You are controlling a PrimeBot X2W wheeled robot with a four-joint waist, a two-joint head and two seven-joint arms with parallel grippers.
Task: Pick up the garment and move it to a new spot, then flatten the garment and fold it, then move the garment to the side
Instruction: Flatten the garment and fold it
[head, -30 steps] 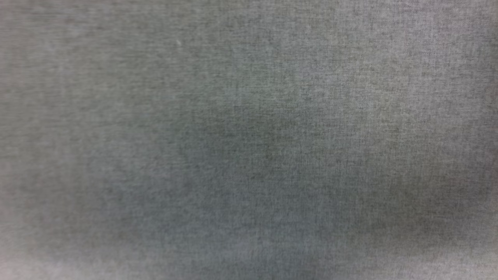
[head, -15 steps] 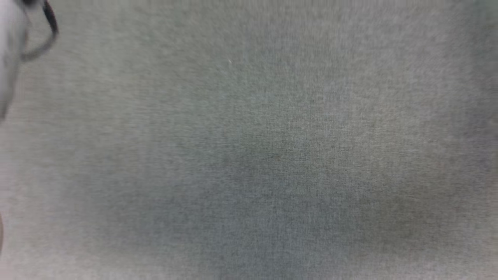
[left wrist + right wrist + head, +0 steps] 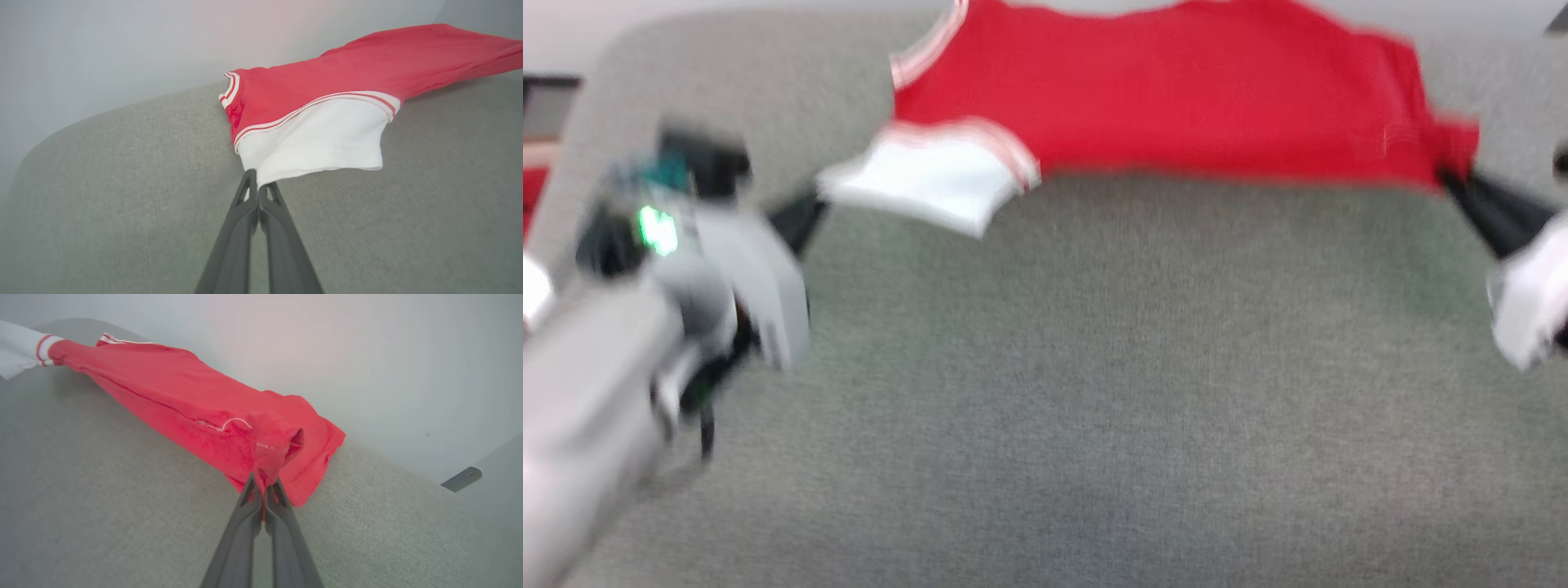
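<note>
The garment (image 3: 1176,98), a red shirt with a white sleeve and striped trim, stretches across the far side of the grey table (image 3: 1094,392). At its left end my left gripper (image 3: 805,214) is shut on the corner of the white sleeve (image 3: 318,139); the left wrist view has the two fingers pressed together on that cloth (image 3: 257,181). My right gripper (image 3: 1454,181) is shut on the red hem at the right end (image 3: 265,482), with the garment (image 3: 184,404) running away toward the upper left of that view. Any print on the shirt is hidden.
The grey fabric-covered table has a rounded far-left corner (image 3: 61,134) and its far edge lies just behind the garment. A pale wall (image 3: 327,343) rises beyond it. A small grey part (image 3: 461,478) sits off the table's far right.
The head camera has moved: earlier it saw just blurred grey tabletop close up, now the garment and both arms are in view. The garment itself has moved along with my two grippers.
</note>
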